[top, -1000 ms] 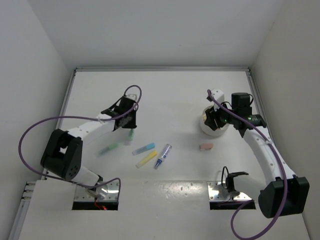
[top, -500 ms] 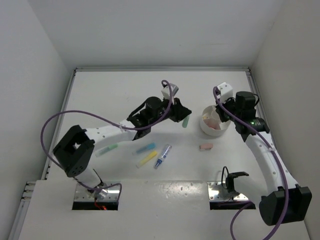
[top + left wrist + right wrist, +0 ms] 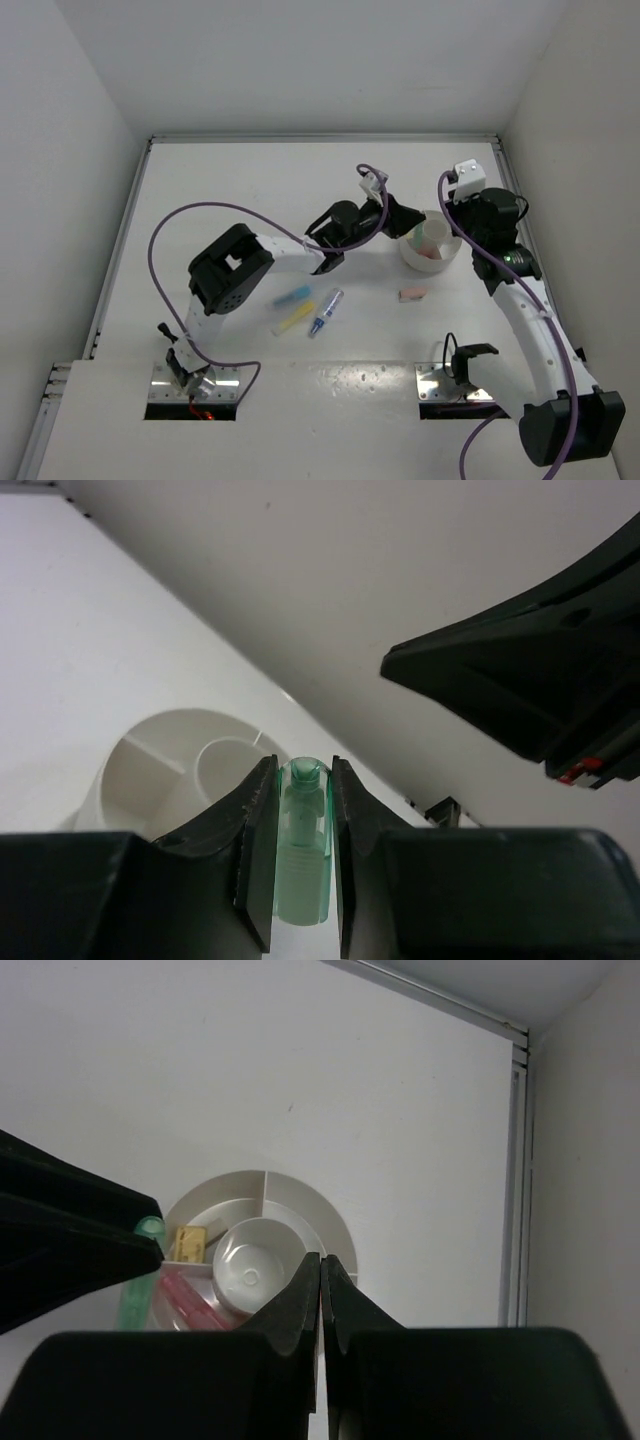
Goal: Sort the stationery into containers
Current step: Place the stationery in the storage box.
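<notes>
My left gripper [image 3: 404, 223] is shut on a green pen [image 3: 303, 842], which stands upright between the pads at the left rim of the round white divided bowl [image 3: 447, 256]. From the right wrist the same green pen [image 3: 140, 1272] hangs over the bowl's [image 3: 292, 1186] left edge. Inside the bowl lie a beige eraser [image 3: 190, 1243] and a pink pen [image 3: 192, 1300]. My right gripper [image 3: 321, 1260] is shut and empty above the bowl's right side. On the table lie a blue pen [image 3: 292, 296], a yellow pen [image 3: 293, 318], a purple-blue pen [image 3: 326, 312] and a pink eraser [image 3: 412, 294].
The left arm [image 3: 285, 255] stretches across the table's middle, just behind the loose pens. The right arm [image 3: 540, 690] looms close on the bowl's right side. Two square metal plates [image 3: 195, 385] [image 3: 440, 384] sit at the near edge. White walls close in the table.
The left arm has swung right from the table's left-middle to the bowl, carrying the green pen. The right gripper has shut and drawn back from the bowl's centre.
</notes>
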`<state>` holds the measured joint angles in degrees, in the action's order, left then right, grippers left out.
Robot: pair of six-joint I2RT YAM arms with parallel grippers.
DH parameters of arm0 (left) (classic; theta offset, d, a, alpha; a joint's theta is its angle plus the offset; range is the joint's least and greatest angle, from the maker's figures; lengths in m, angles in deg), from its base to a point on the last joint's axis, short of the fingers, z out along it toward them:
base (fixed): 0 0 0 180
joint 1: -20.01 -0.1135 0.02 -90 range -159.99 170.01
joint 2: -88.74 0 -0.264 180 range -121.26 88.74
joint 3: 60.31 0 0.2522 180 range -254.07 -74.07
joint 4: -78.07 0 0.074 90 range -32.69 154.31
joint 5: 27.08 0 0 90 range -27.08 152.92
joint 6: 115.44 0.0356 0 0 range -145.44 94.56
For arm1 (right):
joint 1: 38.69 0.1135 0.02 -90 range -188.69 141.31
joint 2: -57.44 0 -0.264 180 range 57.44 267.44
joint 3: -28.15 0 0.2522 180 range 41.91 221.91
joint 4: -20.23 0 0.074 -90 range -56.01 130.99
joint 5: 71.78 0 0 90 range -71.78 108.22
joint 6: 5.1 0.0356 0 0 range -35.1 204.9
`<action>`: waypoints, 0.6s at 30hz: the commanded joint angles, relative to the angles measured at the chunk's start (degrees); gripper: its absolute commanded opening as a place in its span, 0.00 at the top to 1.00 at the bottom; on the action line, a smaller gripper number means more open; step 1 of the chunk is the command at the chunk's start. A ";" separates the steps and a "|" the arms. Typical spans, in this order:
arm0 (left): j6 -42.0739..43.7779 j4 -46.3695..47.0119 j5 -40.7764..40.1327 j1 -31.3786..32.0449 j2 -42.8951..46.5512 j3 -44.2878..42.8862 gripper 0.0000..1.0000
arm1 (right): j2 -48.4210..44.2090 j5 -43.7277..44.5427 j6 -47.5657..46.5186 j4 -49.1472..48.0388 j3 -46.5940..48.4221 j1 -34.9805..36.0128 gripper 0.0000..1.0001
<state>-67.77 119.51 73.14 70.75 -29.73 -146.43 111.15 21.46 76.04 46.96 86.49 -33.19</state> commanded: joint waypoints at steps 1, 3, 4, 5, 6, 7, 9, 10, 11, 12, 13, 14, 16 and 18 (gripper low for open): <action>0.13 5.19 1.65 1.64 -0.35 -5.94 1.00 | -0.72 2.38 1.13 -3.57 -0.28 0.30 1.00; 0.14 4.31 1.65 2.16 -1.84 -7.26 1.00 | -0.72 2.38 1.13 -4.10 -0.28 0.30 1.00; 0.75 3.78 1.65 2.17 -2.63 -7.27 1.00 | -0.72 2.38 1.13 -4.10 -0.28 0.30 1.00; 0.75 3.77 1.65 2.17 -2.64 -7.79 1.00 | -0.72 2.38 1.13 -4.10 -0.28 0.30 1.00; 0.75 3.77 1.65 2.17 -3.25 -7.80 1.00 | -0.72 2.38 1.13 -4.10 -0.28 0.30 1.00; 1.28 3.77 1.65 2.17 -3.86 -7.80 1.00 | -0.72 2.38 1.13 -4.10 -0.28 0.30 1.00; 1.28 3.77 1.65 2.17 -4.39 -7.80 1.00 | -0.72 2.38 1.13 -4.10 -0.28 0.30 1.00; 1.28 3.77 1.65 2.17 -4.40 -7.80 1.00 | -0.72 2.38 1.13 -4.10 -0.28 0.30 1.00; 1.28 3.77 1.65 2.17 -5.09 -7.80 1.00 | -0.72 2.38 1.13 -4.10 -0.28 0.30 1.00; 1.80 3.77 1.04 2.17 -5.79 -7.80 1.00 | -0.72 2.38 1.13 -4.10 -0.28 0.30 1.00; 1.81 4.30 1.03 2.17 -5.80 -7.80 1.00 | -0.72 2.38 1.13 -4.10 -0.28 0.30 1.00; 1.81 5.00 1.03 2.17 -6.41 -7.80 1.00 | -0.72 2.38 1.13 -4.10 -0.28 0.30 1.00; 1.81 5.79 1.03 2.17 -7.03 -7.80 1.00 | -0.72 2.38 1.13 -4.10 -0.28 0.30 1.00; 2.42 5.80 0.42 2.17 -7.65 -8.32 1.00 | -0.72 2.38 1.13 -4.10 -0.28 0.30 1.00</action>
<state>-66.87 120.40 73.88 72.55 -37.01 -152.90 111.07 22.86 76.19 45.95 86.49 -33.19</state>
